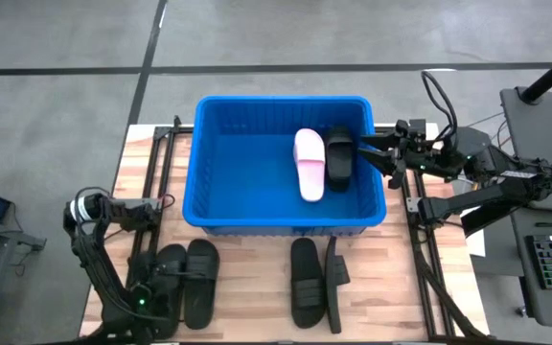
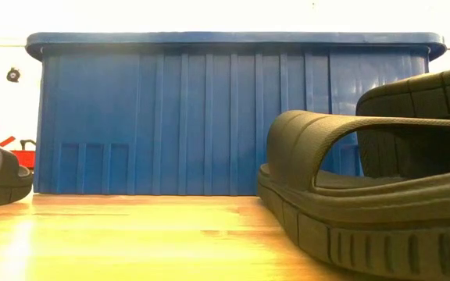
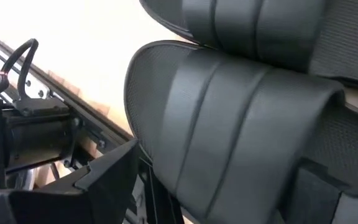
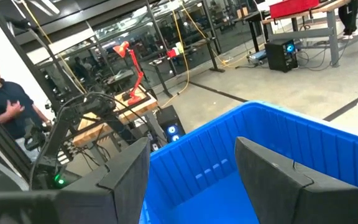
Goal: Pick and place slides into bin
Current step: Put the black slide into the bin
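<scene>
The blue bin (image 1: 257,153) has bare floor across its left half; a pink slide (image 1: 309,165) and black slide (image 1: 340,158) fill the right. Four black slides (image 1: 305,282) crowd the table's (image 1: 247,287) front strip.

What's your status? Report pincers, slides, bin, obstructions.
Right pincer open at bin rim, empty. Left pincer open, low over left black pair. Pink slide and black slide binned; four black remain. No obstruction seen.

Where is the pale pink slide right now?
In the high view, the pale pink slide lies inside the blue bin, toward its right side, with a black slide right beside it on the right.
</scene>
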